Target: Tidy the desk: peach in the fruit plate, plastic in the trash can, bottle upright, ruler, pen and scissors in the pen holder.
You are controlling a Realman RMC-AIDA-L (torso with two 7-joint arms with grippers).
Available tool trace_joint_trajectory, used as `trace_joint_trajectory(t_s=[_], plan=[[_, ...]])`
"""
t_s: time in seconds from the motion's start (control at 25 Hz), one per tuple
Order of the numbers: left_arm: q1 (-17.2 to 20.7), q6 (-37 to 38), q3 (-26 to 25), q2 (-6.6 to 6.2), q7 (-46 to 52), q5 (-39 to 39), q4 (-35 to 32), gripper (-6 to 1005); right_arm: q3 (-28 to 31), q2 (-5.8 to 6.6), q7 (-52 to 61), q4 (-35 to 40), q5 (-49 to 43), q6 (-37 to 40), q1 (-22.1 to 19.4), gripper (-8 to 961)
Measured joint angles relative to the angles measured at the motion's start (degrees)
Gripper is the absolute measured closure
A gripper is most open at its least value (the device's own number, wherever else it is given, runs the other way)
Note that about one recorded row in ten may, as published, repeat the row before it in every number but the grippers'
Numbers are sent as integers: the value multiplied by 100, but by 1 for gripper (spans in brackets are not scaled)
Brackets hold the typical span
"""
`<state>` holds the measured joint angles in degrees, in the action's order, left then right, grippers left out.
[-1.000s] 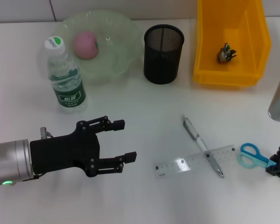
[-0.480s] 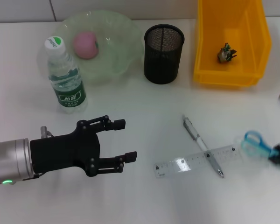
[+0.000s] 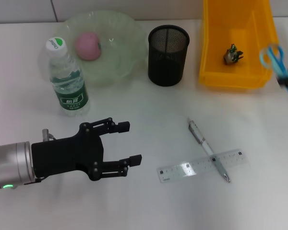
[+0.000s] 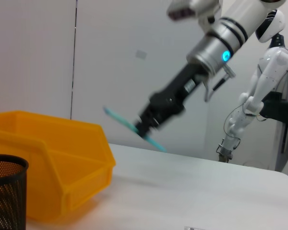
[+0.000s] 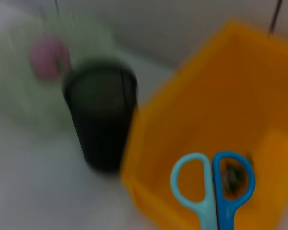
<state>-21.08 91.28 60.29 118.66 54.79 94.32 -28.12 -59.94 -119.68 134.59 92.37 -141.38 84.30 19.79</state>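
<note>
Scissors (image 3: 278,64) sit clamped in my right gripper (image 4: 145,128), lifted off the table just beside the yellow bin (image 3: 237,43). My left gripper (image 3: 120,149) hovers with fingers spread wide, holding nothing, near the bottle (image 3: 67,81).

Robot lab: white humanoid robot (image 4: 264,72) beside table (image 4: 206,187).

Blurring in the head view at the right edge: the blue-handled scissors (image 3: 278,64), blades running off the picture. Smearing in the right wrist view: the black mesh pen holder (image 5: 102,120), pink peach (image 5: 48,58) and yellow plastic bin (image 5: 216,120). Hiding the right gripper (image 4: 146,128) fingers behind motion blur in the left wrist view.
</note>
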Motion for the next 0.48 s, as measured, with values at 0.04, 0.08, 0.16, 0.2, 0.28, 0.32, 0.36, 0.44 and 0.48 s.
trace_joint_trajectory(t_s=[0.04,0.08,0.16,0.2,0.28,0.32,0.36,0.44,0.48], plan=[[0,0,0,0,0,0,0,195,32,0,-34,-30,421,-217,-40,730],[0,0,0,0,0,0,0,195,45,5,-158,-110,912,-495,-88,730],[5,2,0,0,-13,-13,0,195,-16,13,-691,-448,2027,-1116,-165,729],[20,5,0,0,-39,-35,0,195,-78,13,-1162,-721,2692,-1468,-186,729],[23,4,0,0,-41,-37,0,196,-258,8,-2376,-1471,4058,-2053,-162,729],[28,5,0,3,-43,-40,5,196,-414,14,-3679,-2318,5359,-2396,0,729],[31,4,0,6,-44,-42,19,196,-458,22,-4370,-2818,5960,-2474,139,729],[32,5,1,8,-44,-45,27,196,-486,28,-5596,-3871,6930,-2485,497,729],[33,4,0,8,-44,-54,43,196,-486,28,-5596,-3871,6930,-2485,497,729]])
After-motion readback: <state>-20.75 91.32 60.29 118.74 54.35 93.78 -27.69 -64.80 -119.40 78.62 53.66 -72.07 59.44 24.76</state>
